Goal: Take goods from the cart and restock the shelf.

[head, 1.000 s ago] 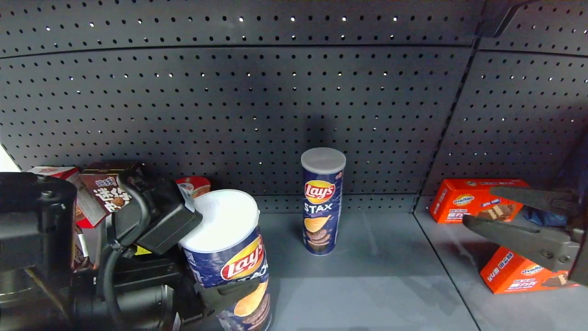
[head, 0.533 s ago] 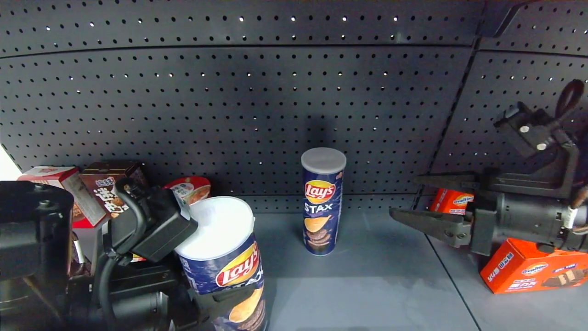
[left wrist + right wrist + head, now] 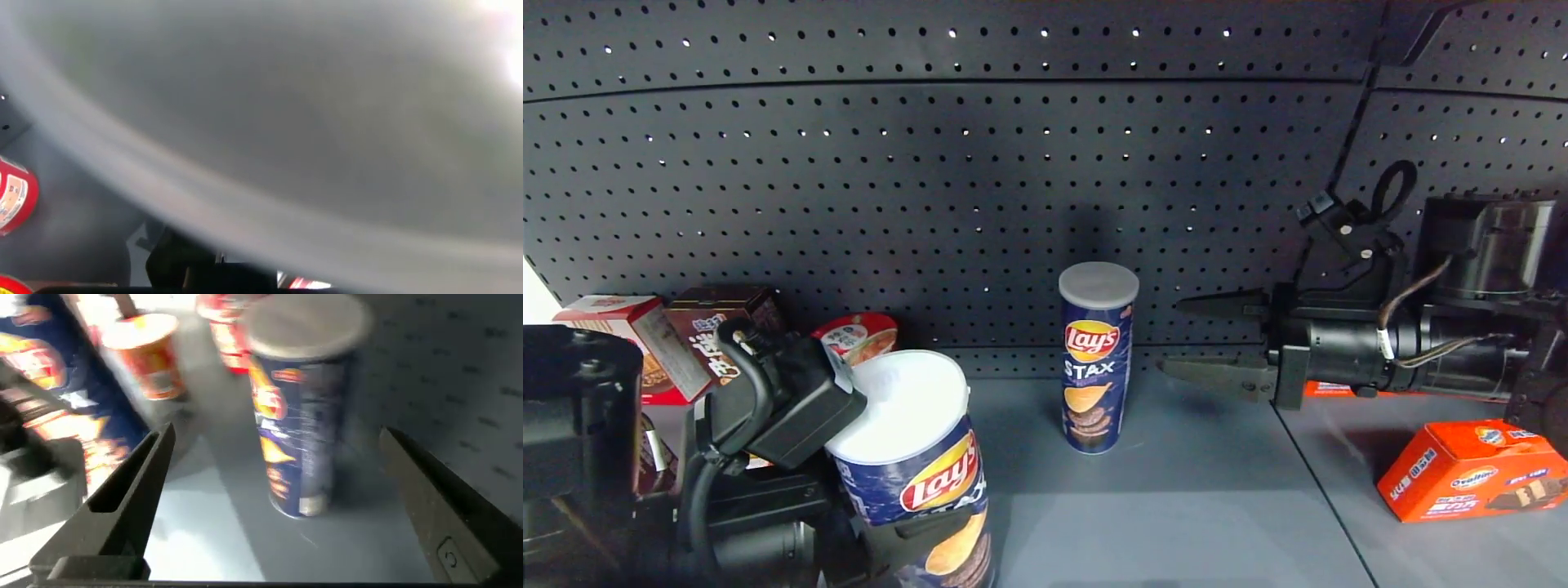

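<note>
Right hand (image 3: 1172,337) has swung leftward, fingers (image 3: 1217,377) spread, near the standing can (image 3: 1097,359).

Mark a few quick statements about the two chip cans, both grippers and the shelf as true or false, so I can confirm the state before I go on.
1. The left gripper is shut on a chip can with a white lid. True.
2. The second chip can lies on its side on the shelf. False: it stands upright, near the pegboard at the back.
3. The right gripper is clamped on the second chip can. False: its jaws are open and empty, to that can's right and apart from it.
4. An orange box lies on the shelf at the robot's right. True.
</note>
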